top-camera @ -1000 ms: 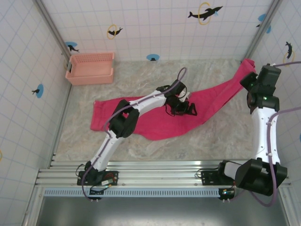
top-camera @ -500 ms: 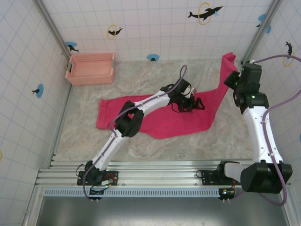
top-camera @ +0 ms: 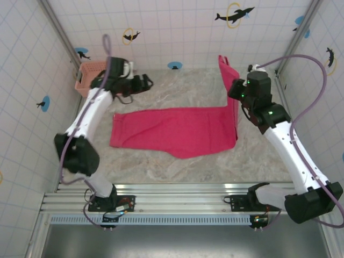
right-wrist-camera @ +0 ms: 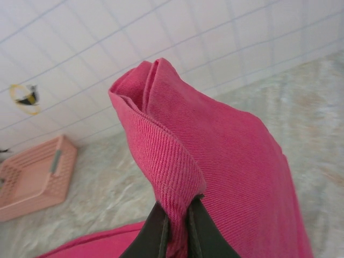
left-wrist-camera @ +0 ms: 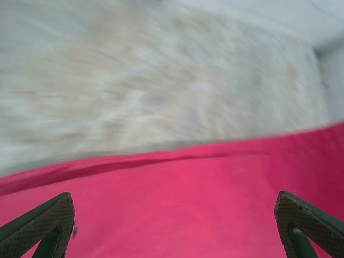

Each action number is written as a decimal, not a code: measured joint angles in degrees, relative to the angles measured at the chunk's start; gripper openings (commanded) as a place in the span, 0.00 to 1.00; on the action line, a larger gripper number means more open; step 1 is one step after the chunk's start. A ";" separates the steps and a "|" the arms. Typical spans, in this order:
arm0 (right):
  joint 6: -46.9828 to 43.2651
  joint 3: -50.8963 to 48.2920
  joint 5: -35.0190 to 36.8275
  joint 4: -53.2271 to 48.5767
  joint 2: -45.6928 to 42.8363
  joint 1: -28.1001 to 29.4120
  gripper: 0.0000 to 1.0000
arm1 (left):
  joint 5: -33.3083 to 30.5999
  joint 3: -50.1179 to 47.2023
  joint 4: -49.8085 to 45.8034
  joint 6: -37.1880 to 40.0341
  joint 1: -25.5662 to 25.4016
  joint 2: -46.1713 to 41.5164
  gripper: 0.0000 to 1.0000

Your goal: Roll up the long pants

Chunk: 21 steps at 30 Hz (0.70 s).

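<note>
The long pants [top-camera: 172, 131] are bright magenta cloth spread flat across the middle of the marble table. Their right end rises off the table into a folded peak [top-camera: 226, 67] near the back wall. My right gripper [top-camera: 235, 90] is shut on that raised end. In the right wrist view the fingertips [right-wrist-camera: 176, 212] pinch a fold of the twill cloth [right-wrist-camera: 215, 150]. My left gripper [top-camera: 142, 83] is open at the back left, apart from the pants. The left wrist view is blurred; its gripper [left-wrist-camera: 172, 231] has nothing between the wide fingers, with pink cloth [left-wrist-camera: 188, 199] beneath.
A pale pink slotted basket [top-camera: 88, 72] stands in the back left corner, partly behind my left arm, and shows at the lower left of the right wrist view [right-wrist-camera: 32, 183]. Tiled walls close in three sides. Bare marble [top-camera: 177, 88] lies behind the pants.
My left arm has swung from the middle of the pants to the back left by the basket. My right gripper has carried the pants' end leftward, and the pants now lie straighter.
</note>
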 measured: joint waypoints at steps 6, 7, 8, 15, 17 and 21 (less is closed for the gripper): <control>0.63 1.99 2.78 5.84 6.71 12.61 0.10 | -6.69 -21.31 -0.44 0.26 6.38 -14.05 0.98; 0.68 2.51 3.04 6.78 8.72 14.23 0.10 | -6.88 -23.06 -1.03 0.26 6.99 -13.90 0.98; 0.81 3.21 3.23 7.61 10.99 15.74 0.10 | -6.95 -24.55 -1.60 0.26 7.56 -13.66 0.97; 1.97 9.57 2.91 12.98 26.23 23.37 0.10 | -6.51 -26.71 -3.08 0.94 10.12 -15.65 0.98; 2.58 12.48 2.25 13.90 30.56 24.72 0.10 | -5.29 -27.87 -3.26 1.36 12.98 -17.00 0.97; 3.34 18.45 0.85 14.43 36.89 26.69 0.10 | -2.19 -30.71 -3.58 1.84 20.83 -18.29 0.98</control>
